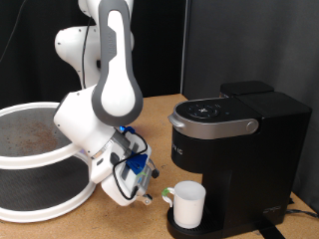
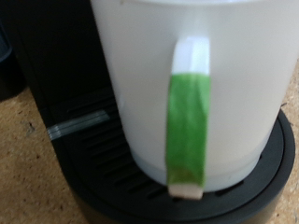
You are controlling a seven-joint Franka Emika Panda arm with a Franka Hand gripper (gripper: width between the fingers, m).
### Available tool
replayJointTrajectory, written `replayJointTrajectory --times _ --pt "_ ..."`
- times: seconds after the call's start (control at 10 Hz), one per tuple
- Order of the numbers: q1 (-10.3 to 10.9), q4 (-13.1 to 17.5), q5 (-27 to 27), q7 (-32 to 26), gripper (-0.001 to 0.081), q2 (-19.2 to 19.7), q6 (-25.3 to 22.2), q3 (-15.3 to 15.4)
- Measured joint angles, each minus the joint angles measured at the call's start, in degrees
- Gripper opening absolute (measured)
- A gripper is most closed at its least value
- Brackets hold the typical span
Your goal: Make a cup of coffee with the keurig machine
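**Operator:** Report cup location.

**Arm:** The cup [image 1: 188, 203] stands upright on the round drip tray [image 2: 271, 173] of the keurig machine [image 1: 237, 149], below the silver-grey lid handle [image 1: 211, 125]. The wrist view shows a green strip [image 2: 188, 117] running down the cup's handle.

**Operator:** Report gripper status.

**Arm:** My gripper [image 1: 158, 194] sits low on the exterior view's left of the cup, just beside it. My fingers reach toward the cup; I cannot tell whether they are released or clenched, or whether they touch it.
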Motion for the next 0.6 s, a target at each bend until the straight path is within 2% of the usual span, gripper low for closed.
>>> replayJointTrajectory --times 0.2,0.4,0.6 --pt "-0.1 -0.8 -4.8 5.4 0.0799 -0.8 0.3 -0.4" --pt "-0.5 -2.0 -11.0 13.4 0.0799 -4.1 -2.4 -1.6" --pt "-1.3 -2.9 -14.3 17.7 0.0799 -8.2 -5.6 -2.6"
